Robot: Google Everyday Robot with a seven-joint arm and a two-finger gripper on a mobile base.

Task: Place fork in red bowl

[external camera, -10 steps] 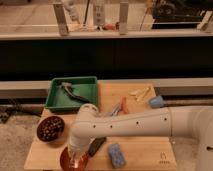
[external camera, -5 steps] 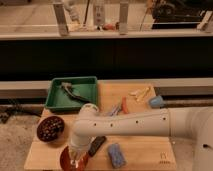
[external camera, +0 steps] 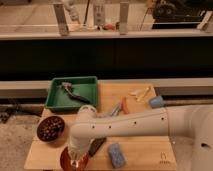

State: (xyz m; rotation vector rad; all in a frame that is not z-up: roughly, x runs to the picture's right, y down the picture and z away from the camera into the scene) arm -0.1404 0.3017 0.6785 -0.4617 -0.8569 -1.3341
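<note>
The red bowl [external camera: 67, 160], small, glossy and orange-red, sits at the front left corner of the wooden table [external camera: 145, 150]. My gripper [external camera: 75, 159] hangs straight down over the bowl, at the end of the white arm [external camera: 130, 125] that reaches in from the right. It covers much of the bowl's inside. A small pale shape shows at the gripper's tip inside the bowl. I cannot tell whether it is the fork. No fork shows plainly elsewhere near the bowl.
A dark maroon bowl [external camera: 50, 128] stands left of the arm. A green tray [external camera: 55, 97] with utensils is at the back left. A blue sponge [external camera: 117, 154], a dark utensil [external camera: 98, 145], a blue cup [external camera: 156, 102] and several small items [external camera: 125, 105] lie on the table.
The arm has shifted only slightly above the red bowl. The things on the table have not moved.
</note>
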